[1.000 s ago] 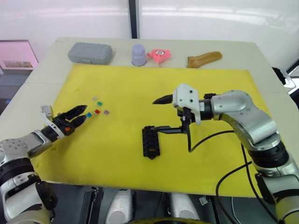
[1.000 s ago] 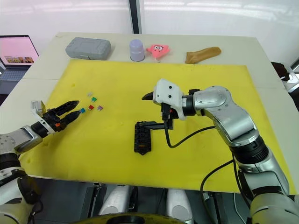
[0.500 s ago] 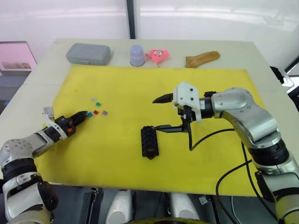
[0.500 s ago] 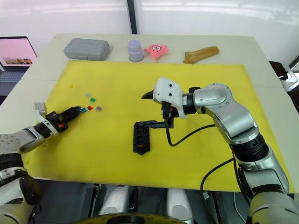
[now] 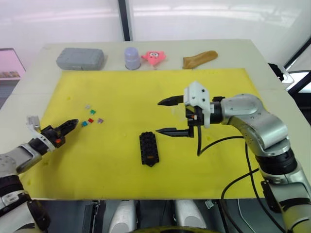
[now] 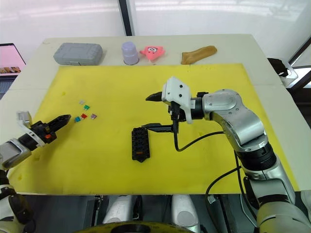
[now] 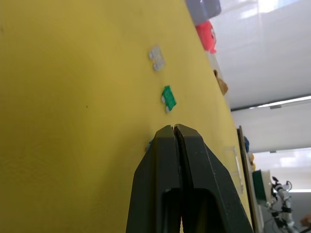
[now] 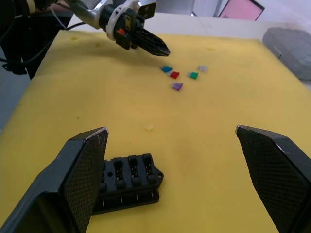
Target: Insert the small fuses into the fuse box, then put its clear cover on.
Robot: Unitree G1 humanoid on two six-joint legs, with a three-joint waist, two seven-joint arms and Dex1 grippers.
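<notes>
Several small fuses lie loose on the yellow mat at the left: grey [image 5: 88,106], green [image 5: 95,110], red [image 5: 90,120], purple [image 5: 100,120] and teal [image 5: 83,124]. My left gripper [image 5: 72,123] is shut with nothing visible between its fingers. Its tip sits just short of the teal fuse [image 7: 149,144]. The black fuse box [image 5: 148,148] lies mid-mat. My right gripper [image 5: 159,117] hangs open just above and right of it, holding nothing. A faint pale patch [image 5: 178,111] by that gripper may be the clear cover; I cannot tell.
Along the table's far edge stand a grey case [image 5: 80,58], a lavender cup [image 5: 131,57], a pink toy [image 5: 153,57] and a brown object [image 5: 199,59]. A laptop [image 6: 9,53] sits off the table's left. The yellow mat [image 5: 218,179] has open room on its near right part.
My left gripper has shut and its tip has drawn slightly back from the teal fuse, which stays on the mat. The camera has panned. The right arm holds still.
</notes>
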